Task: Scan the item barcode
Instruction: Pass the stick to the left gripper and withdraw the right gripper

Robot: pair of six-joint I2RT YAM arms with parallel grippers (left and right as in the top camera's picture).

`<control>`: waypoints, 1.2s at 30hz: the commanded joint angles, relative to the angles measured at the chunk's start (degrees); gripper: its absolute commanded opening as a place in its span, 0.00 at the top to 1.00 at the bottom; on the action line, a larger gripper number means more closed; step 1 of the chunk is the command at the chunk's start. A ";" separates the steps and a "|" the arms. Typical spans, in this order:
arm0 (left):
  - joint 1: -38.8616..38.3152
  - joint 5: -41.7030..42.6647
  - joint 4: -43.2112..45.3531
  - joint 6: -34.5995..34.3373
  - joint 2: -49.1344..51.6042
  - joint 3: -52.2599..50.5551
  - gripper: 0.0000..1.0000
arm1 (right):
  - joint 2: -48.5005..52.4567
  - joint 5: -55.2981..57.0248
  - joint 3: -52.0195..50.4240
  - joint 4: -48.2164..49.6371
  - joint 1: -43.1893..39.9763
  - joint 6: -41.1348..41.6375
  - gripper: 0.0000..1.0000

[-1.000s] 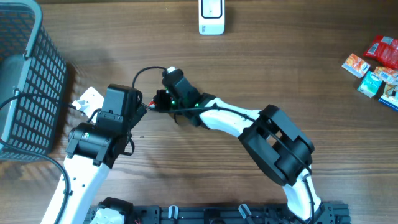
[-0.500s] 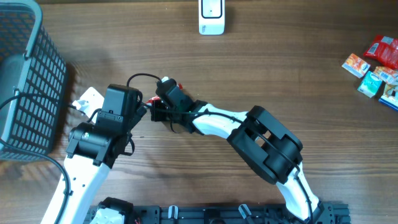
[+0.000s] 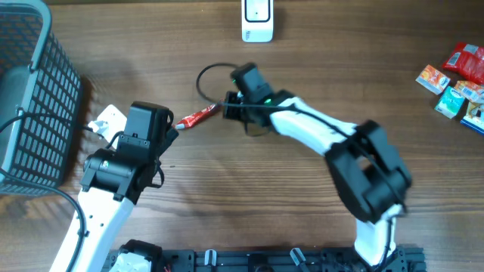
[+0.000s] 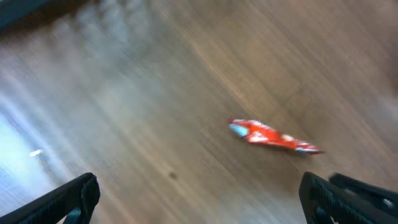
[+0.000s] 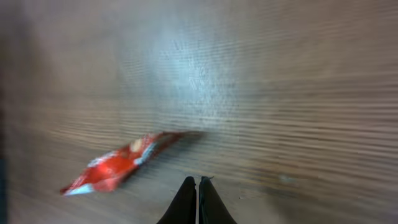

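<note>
Lying loose on the table: a red packet [image 3: 198, 115] that neither arm holds

A wooden table [image 3: 227, 219] is seen from above. At the far left stands a grey mesh basket [image 3: 30, 98]. Next comes the left gripper [image 4: 199, 190], its fingers spread wide with nothing between them, aimed toward the packet nearby. The packet lies flat on the bare wood, left of centre. It is a slim, crinkled red wrapper with pale ends, and no barcode can be made out. Near its right end is the right gripper [image 5: 198, 183], fingers pressed together and empty. A white scanner [image 3: 257, 20] sits at the table's far edge, well apart from the packet. At the far right is a pile of coloured packets [image 3: 457, 79]. The task seems to be at the pick-up stage. Next, a gripper needs to close on the packet and carry it to the scanner, barcode facing it.
</note>
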 commanded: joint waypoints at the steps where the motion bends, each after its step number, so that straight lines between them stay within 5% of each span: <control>1: 0.26 8.66 7.72 9.35 5.14 0.31 0.00 | -7.26 0.52 0.02 -2.67 -2.40 -1.36 0.95; 4: 0.26 11.93 12.44 12.37 10.43 0.31 0.00 | -10.78 -0.44 0.02 -6.36 -5.57 -1.57 0.89; 13: 1.62 18.75 20.83 45.31 27.08 0.31 0.00 | -16.92 -10.97 0.02 -17.46 -16.31 -24.63 0.85; 19: 5.70 24.06 21.75 62.34 32.20 0.31 0.00 | -17.00 -11.06 0.00 -23.91 -20.85 -29.92 0.88; 26: 12.17 24.33 26.29 71.52 33.73 0.31 0.09 | -17.00 -11.06 -0.07 -25.83 -21.38 -33.55 0.88; 29: 14.32 26.80 27.63 71.97 33.88 0.31 0.03 | -17.00 -11.04 -0.11 -26.10 -21.38 -34.34 0.87; 36: 15.98 32.35 27.17 74.51 36.83 0.20 0.11 | -17.00 -11.04 -0.11 -25.68 -21.38 -34.29 0.85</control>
